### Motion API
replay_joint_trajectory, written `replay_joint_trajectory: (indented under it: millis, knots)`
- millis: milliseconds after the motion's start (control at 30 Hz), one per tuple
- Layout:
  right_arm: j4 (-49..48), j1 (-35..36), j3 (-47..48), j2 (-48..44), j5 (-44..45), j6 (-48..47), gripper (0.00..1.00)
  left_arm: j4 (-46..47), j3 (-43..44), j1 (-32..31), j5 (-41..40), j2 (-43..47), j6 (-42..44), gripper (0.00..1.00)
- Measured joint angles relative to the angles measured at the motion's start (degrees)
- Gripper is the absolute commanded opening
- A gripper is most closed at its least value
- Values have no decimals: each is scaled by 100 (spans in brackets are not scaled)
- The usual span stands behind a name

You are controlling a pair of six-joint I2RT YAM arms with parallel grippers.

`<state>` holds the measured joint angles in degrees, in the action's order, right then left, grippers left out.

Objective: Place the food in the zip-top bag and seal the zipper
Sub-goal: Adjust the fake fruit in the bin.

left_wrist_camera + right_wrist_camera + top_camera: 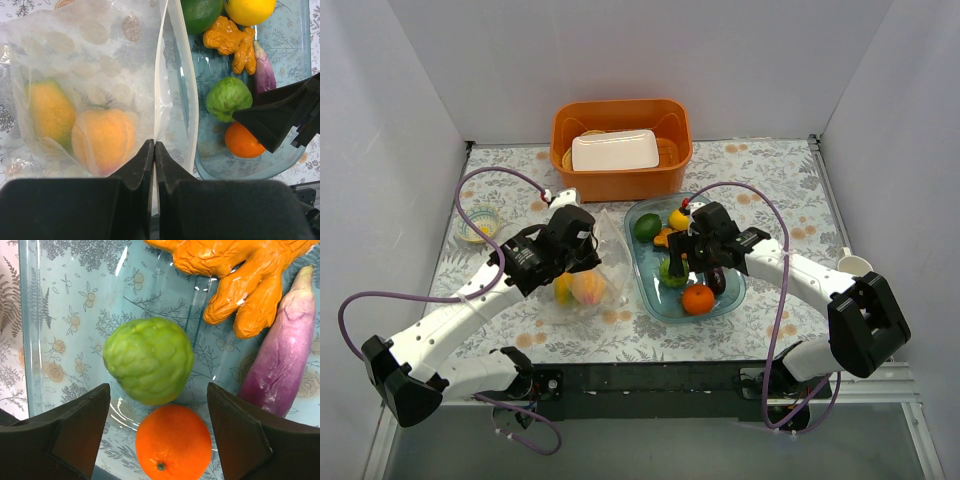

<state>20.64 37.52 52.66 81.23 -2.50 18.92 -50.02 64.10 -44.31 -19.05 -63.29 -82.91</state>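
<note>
- Your left tool was clenched. Its jaws were pressed together on the mouth edge of the zip-top bag, just where the zipper ran down to meet them.
- The bag lay on the counter just left of the blue tray, with its mouth side against the tray's left rim.
- The mouth looked unsealed. One lip sat in your tool and the other bowed out toward the tray.
- Two pieces of the food were already inside the bag: a yellow-green mango and, touching it, a round peach-orange fruit.
- The rest of the food sat in the blue tray. A dark green lime and a lemon were at its far end.
- Nearer the middle of the tray were a knobbly orange ginger piece and a purple eggplant just beside it.
- A bumpy green fruit and an orange lay close together at the near end.
- Your right tool was released and gripped nothing. It hung over the tray with its jaws spread wide, and the bumpy green fruit and the orange showed between them in the right wrist view.
- At the far side of the counter, an orange bin held a white tray.
</note>
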Motion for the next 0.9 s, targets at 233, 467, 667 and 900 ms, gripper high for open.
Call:
replay_joint_trajectory:
  millis: [233,467,667,900]
  knots:
    - [-90,0,24,116,-236,7,84,0,-31,0,-2,35,-4,0]
    - [-192,0,144,409,-498,46,86,-7,-66,0,0,52,-7,0]
    - [-306,11,181,479,-542,155,86,-7,-96,0,0,79,-46,0]
    - [-424,28,278,686,-568,236,87,-9,-151,0,0,133,-52,0]
